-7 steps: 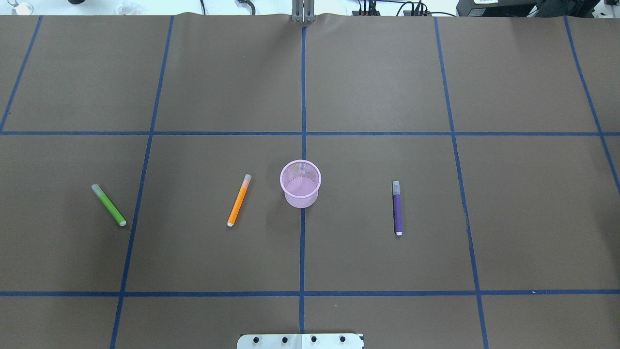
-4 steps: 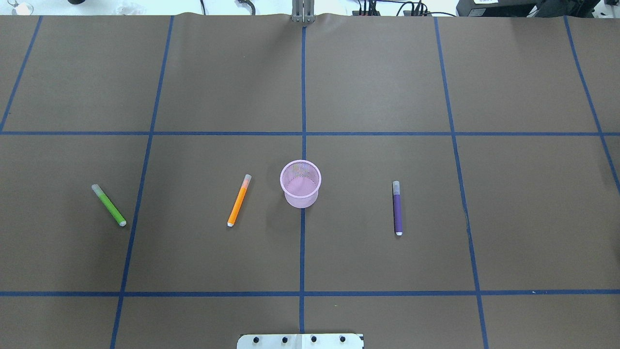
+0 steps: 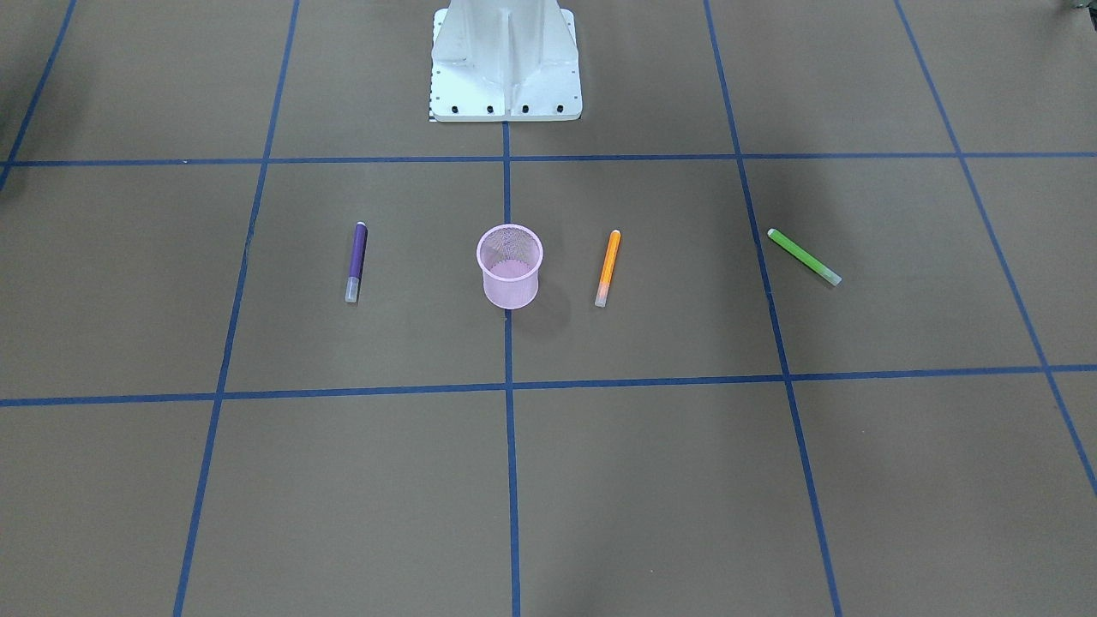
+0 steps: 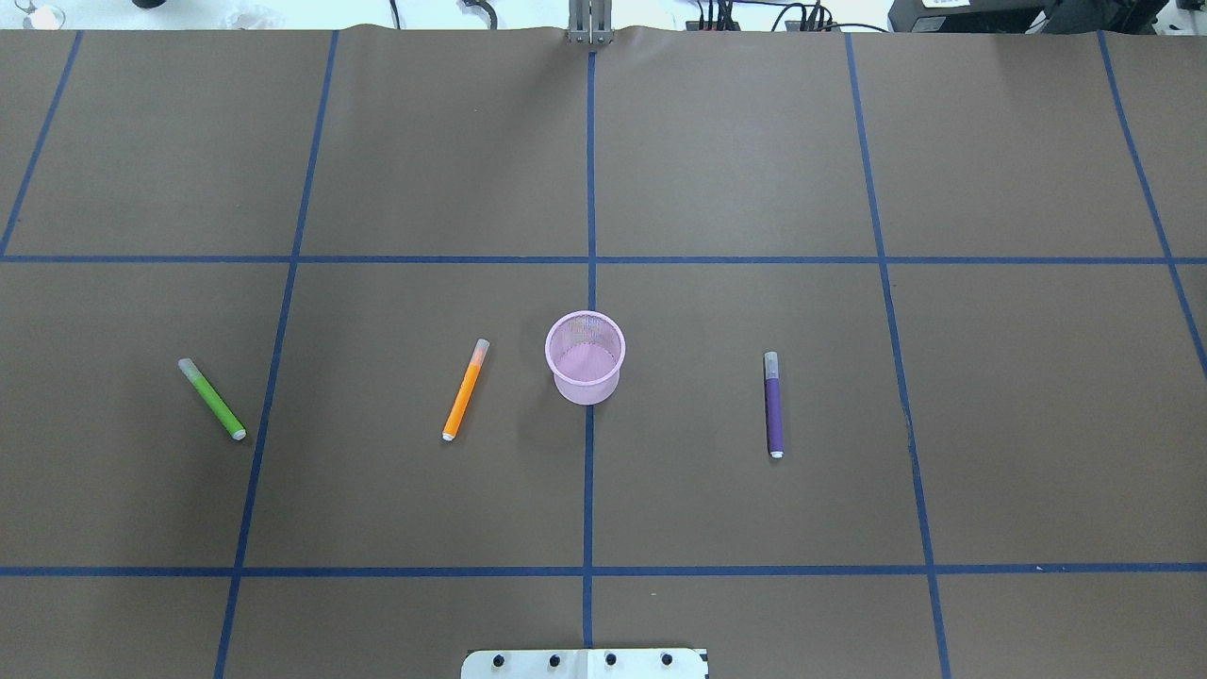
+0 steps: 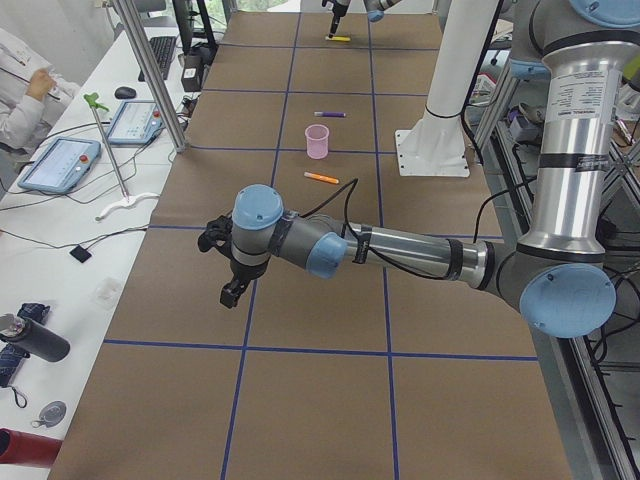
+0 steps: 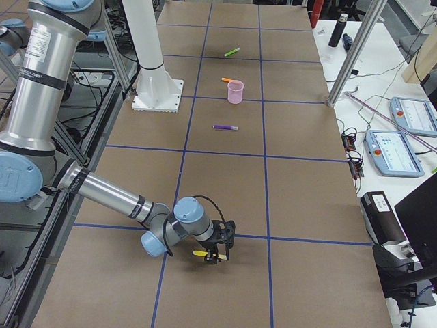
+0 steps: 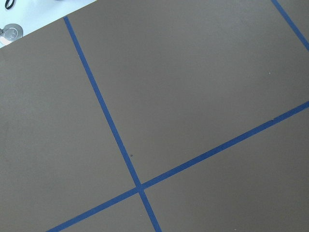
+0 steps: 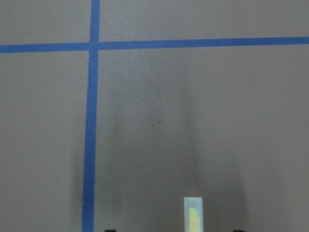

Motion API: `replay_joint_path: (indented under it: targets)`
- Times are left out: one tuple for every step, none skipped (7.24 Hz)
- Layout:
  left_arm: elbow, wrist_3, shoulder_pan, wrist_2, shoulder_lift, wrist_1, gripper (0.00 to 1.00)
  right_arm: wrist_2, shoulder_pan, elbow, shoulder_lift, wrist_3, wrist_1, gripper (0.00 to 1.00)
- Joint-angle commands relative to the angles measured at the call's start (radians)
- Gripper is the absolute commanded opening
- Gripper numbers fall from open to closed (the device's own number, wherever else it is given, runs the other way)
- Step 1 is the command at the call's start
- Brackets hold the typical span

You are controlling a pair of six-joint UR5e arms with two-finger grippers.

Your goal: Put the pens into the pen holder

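Pen holder (image 4: 586,385) upright at centre of table (image 4: 754,170), on blue tape line. Orange pen (image 4: 464,391) flat near holder on robot's left. Green pen (image 4: 213,400) farther out, same side. Purple pen (image 4: 773,407) flat on robot's right, apart from holder.

Right gripper (image 6: 217,257) low at table's far right end, jaws wide either side of yellow pen (image 8: 193,215).

Left gripper (image 5: 229,293) over far left end, pointing down. Jaws wide open.

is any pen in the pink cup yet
No, the pen holder looks empty; the orange pen and purple pen lie beside it.
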State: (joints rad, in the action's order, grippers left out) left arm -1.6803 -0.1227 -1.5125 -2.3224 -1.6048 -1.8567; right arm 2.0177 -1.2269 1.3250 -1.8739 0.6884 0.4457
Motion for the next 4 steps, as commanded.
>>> replay_joint_path:
  targets:
    - [0.002, 0.0, 0.0, 0.0, 0.002, -0.002, 1.0, -0.03, 0.026, -0.015, 0.001, 0.0, -0.001, 0.59]
    - [0.001, 0.0, 0.0, 0.0, 0.003, -0.004, 1.0, -0.033, 0.027, -0.018, 0.001, 0.0, -0.001, 0.52]
    - [0.001, 0.0, 0.0, 0.0, 0.005, -0.004, 1.0, -0.034, 0.027, -0.029, 0.002, 0.0, -0.002, 0.49]
    - [0.001, -0.002, 0.0, 0.0, 0.005, -0.004, 1.0, -0.034, 0.029, -0.03, 0.002, 0.0, -0.002, 0.49]
